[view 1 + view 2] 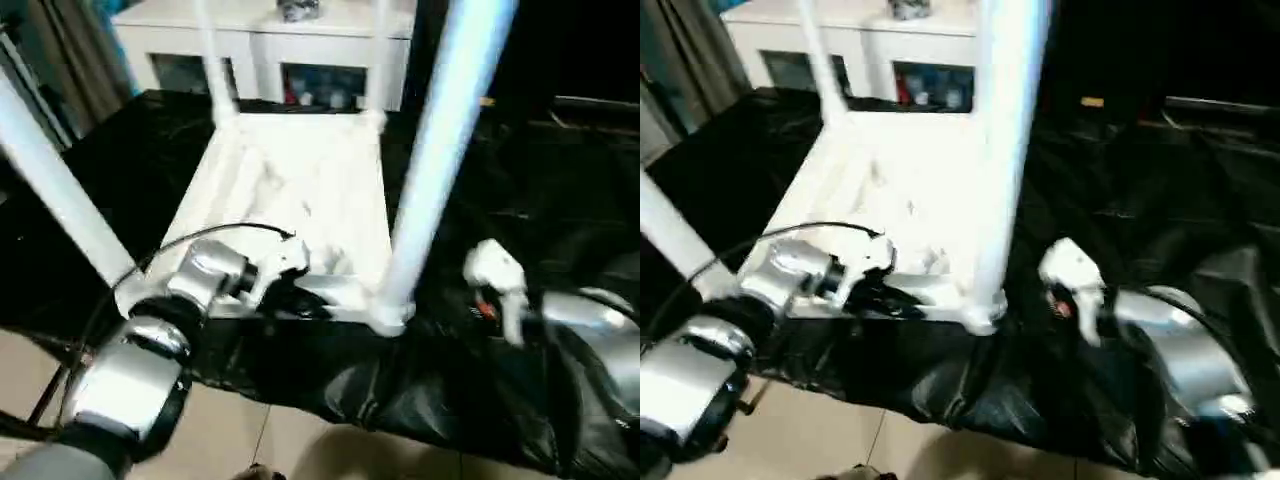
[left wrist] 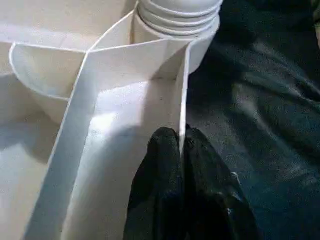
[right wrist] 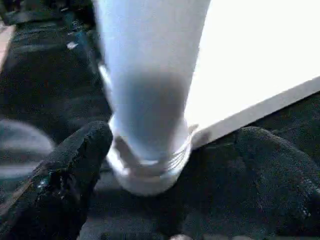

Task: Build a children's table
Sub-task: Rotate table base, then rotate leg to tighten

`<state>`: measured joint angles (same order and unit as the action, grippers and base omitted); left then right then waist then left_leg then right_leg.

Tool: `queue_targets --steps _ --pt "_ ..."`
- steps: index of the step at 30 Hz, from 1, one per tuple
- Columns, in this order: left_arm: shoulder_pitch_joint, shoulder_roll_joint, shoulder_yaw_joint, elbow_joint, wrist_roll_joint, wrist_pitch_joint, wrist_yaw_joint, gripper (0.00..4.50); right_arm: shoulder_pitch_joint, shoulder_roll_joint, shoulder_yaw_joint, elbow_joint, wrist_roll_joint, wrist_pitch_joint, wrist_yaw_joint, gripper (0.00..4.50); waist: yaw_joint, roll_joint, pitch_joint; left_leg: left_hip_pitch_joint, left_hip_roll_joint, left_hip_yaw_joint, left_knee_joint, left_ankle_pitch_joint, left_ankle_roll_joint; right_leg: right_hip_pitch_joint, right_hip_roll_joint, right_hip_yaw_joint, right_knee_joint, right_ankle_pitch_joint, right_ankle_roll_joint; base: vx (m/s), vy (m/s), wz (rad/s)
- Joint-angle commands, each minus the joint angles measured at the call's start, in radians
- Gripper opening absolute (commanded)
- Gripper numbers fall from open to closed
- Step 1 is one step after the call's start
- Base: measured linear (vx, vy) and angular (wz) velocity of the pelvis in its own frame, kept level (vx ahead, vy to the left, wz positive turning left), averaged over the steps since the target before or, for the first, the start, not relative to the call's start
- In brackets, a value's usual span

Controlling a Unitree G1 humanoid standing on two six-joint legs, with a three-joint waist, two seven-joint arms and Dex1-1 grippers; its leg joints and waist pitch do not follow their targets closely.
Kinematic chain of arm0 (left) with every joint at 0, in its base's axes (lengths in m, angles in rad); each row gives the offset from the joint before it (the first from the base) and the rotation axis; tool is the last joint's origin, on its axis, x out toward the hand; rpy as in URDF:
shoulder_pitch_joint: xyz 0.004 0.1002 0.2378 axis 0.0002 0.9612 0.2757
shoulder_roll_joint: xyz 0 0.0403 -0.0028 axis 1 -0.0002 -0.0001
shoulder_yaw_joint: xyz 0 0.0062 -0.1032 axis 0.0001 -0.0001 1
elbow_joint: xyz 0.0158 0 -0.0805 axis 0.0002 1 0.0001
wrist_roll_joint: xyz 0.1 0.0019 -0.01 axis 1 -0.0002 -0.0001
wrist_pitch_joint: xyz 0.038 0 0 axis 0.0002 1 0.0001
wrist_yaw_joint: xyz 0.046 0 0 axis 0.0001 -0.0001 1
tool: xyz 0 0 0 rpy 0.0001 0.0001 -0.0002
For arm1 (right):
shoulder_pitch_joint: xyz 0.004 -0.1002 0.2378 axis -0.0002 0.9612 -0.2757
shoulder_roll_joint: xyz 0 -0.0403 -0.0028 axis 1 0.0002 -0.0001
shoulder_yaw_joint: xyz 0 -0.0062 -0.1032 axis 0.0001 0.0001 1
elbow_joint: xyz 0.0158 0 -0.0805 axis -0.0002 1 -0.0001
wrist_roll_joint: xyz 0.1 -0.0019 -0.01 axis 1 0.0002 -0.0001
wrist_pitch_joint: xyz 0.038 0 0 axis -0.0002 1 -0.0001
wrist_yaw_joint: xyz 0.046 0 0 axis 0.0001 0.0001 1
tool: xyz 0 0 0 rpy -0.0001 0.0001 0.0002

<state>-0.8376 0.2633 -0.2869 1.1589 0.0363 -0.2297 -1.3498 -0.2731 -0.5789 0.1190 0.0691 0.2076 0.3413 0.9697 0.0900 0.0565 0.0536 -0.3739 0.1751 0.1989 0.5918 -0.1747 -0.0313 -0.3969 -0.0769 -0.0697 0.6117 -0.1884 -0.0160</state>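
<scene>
The white tabletop [image 1: 290, 190] lies upside down on black sheeting, its ribbed underside facing up. White tubular legs stand in its corner sockets: near right [image 1: 440, 150], near left [image 1: 55, 190], far left [image 1: 213, 70] and far right [image 1: 378, 50]. My left gripper [image 2: 181, 142] is shut on the thin near rim wall of the tabletop, close to the near-right socket [image 2: 175, 25]. My right gripper [image 3: 177, 137] is open, one black finger [image 3: 75, 165] on each side of the near-right leg's base [image 3: 150, 165], apart from it.
Black sheeting [image 1: 520, 180] covers the work surface and drapes over its near edge onto a tiled floor [image 1: 250, 440]. A white glass-doored cabinet [image 1: 270, 40] stands behind the tabletop. A black cable [image 1: 230, 230] loops over my left wrist.
</scene>
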Motion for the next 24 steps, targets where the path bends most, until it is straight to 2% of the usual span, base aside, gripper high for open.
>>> queue_targets --steps 1,2,3,4,7,8,10,12,16,18,24 --pt "0.036 -0.001 0.014 0.008 -0.006 0.010 0.023 0.02 -0.014 0.008 0.003 0.013 -0.019 -0.003 -0.026 4.50 0.009 -0.032 -0.067 0.007 0.051 -0.027 -0.053 -0.170 0.090 0.053 -0.079 0.042 -0.086 -0.248 -0.214 0.000 0.000 0.00" --pt "0.051 -0.002 0.007 -0.012 0.008 0.010 0.036 0.02 -0.026 0.023 0.014 0.029 -0.031 -0.005 -0.039 4.50 0.010 -0.040 -0.067 0.009 0.052 -0.027 -0.054 -0.175 0.088 0.053 -0.080 0.043 -0.088 -0.273 -0.201 0.000 0.000 0.00" --pt "0.062 -0.001 0.003 -0.026 0.017 0.012 0.049 0.02 -0.033 0.031 0.024 0.041 -0.036 -0.006 -0.040 4.50 0.010 -0.036 -0.066 0.006 0.052 -0.029 -0.055 -0.173 0.085 0.054 -0.082 0.043 -0.086 -0.281 -0.198 0.000 0.000 0.00" --pt "0.068 -0.001 0.000 -0.035 0.024 0.013 0.056 0.02 -0.038 0.036 0.031 0.048 -0.040 -0.008 -0.040 4.50 0.008 -0.032 -0.064 0.009 0.054 -0.029 -0.057 -0.187 0.080 0.050 -0.082 0.043 -0.091 -0.306 -0.189 0.000 0.000 0.00" --pt "0.089 0.002 -0.007 -0.075 0.036 0.024 0.082 0.02 -0.050 0.055 0.050 0.072 -0.041 -0.029 -0.032 4.50 0.005 -0.031 -0.063 0.013 0.055 -0.029 -0.060 -0.211 0.068 0.047 -0.081 0.045 -0.095 -0.334 -0.181 0.000 0.000 0.00" --pt "0.097 0.001 -0.003 -0.091 0.035 0.034 0.101 0.02 -0.058 0.066 0.060 0.086 -0.040 -0.040 -0.022 4.50 0.005 -0.042 -0.064 0.013 0.056 -0.030 -0.061 -0.211 0.066 0.048 -0.084 0.046 -0.093 -0.335 -0.180 0.000 0.000 0.00" --pt "0.109 0.001 -0.002 -0.117 0.038 0.045 0.127 0.02 -0.081 0.094 0.079 0.123 -0.052 -0.051 -0.020 4.50 0.006 -0.035 -0.065 0.015 0.057 -0.029 -0.060 -0.211 0.063 0.044 -0.085 0.048 -0.092 -0.325 -0.183 0.000 0.000 0.00" --pt "0.113 0.002 -0.001 -0.127 0.042 0.047 0.134 0.00 -0.090 0.103 0.085 0.142 -0.059 -0.061 -0.022 4.22 0.005 -0.041 -0.066 0.012 0.056 -0.029 -0.061 -0.204 0.063 0.045 -0.082 0.046 -0.089 -0.308 -0.187 0.000 0.000 0.00" --pt "0.119 0.003 0.003 -0.145 0.042 0.058 0.138 0.00 -0.103 0.113 0.093 0.169 -0.066 -0.071 -0.021 4.02 0.007 -0.043 -0.066 0.012 0.056 -0.029 -0.061 -0.198 0.063 0.047 -0.085 0.049 -0.088 -0.303 -0.181 0.000 0.000 0.00" --pt "0.123 0.006 0.006 -0.159 0.044 0.066 0.138 0.00 -0.114 0.121 0.101 0.198 -0.072 -0.084 -0.022 3.74 0.005 -0.045 -0.066 0.012 0.055 -0.028 -0.061 -0.199 0.065 0.045 -0.084 0.048 -0.089 -0.304 -0.182 0.000 0.000 0.00" --pt "0.137 0.012 0.006 -0.195 0.043 0.089 0.138 0.00 -0.129 0.145 0.095 0.243 -0.068 -0.111 -0.019 3.26 0.003 -0.042 -0.066 0.010 0.056 -0.028 -0.062 -0.196 0.066 0.046 -0.084 0.049 -0.087 -0.291 -0.186 0.000 0.000 0.00"
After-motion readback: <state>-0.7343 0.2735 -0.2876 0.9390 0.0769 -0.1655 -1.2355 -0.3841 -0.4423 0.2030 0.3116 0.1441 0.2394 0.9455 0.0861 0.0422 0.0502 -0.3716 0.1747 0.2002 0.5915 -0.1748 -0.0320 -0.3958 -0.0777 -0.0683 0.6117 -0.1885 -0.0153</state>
